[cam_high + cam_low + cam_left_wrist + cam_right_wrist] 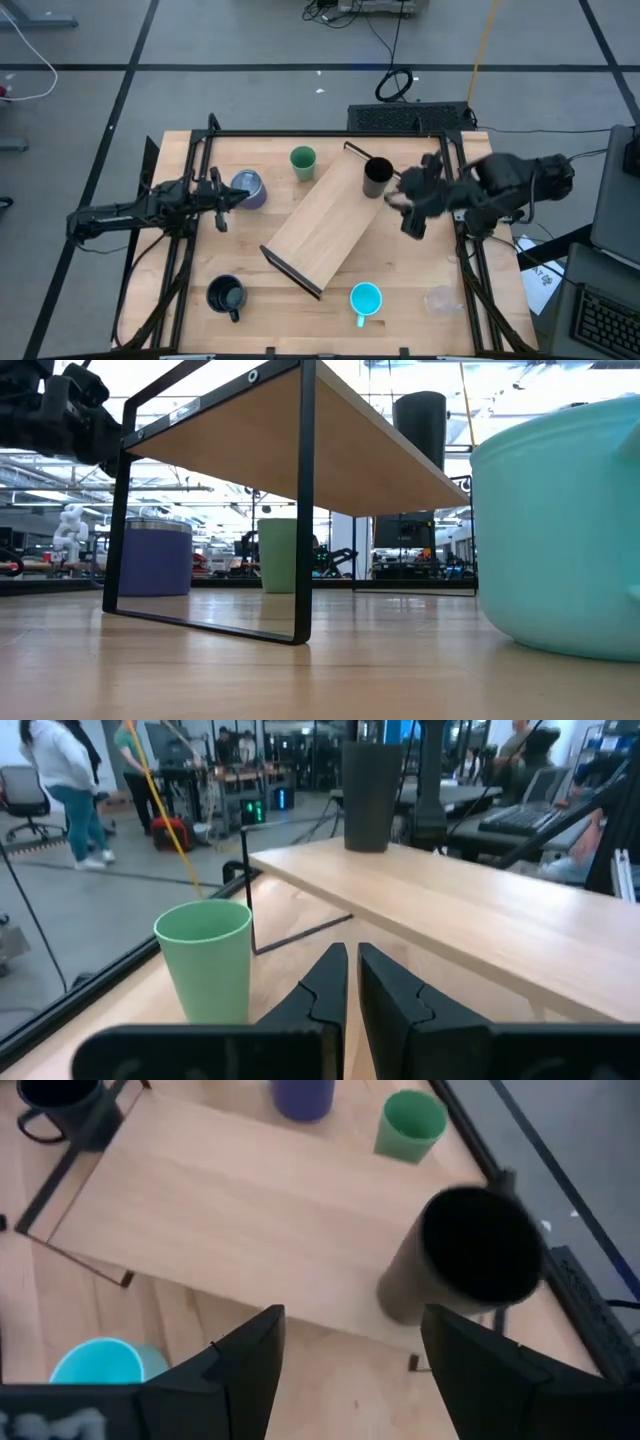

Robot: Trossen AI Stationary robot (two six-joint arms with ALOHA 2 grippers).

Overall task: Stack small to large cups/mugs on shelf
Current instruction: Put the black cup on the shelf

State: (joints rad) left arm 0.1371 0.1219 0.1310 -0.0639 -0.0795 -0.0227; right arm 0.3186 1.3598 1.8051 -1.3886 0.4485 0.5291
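The shelf lies slantwise across the middle of the table. The tall black mug stands upright on its far end. On the table stand the green cup, the purplish mug, the squat black mug, the cyan mug and the clear cup. My left gripper is shut and empty, level, above and beside the purplish mug. My right gripper hangs open and slanting down, right of the tall black mug, holding nothing.
Black frame rails run along the table's left and right sides. A keyboard lies just past the far edge. People stand in the room behind. There is bare tabletop between the shelf and the right rail.
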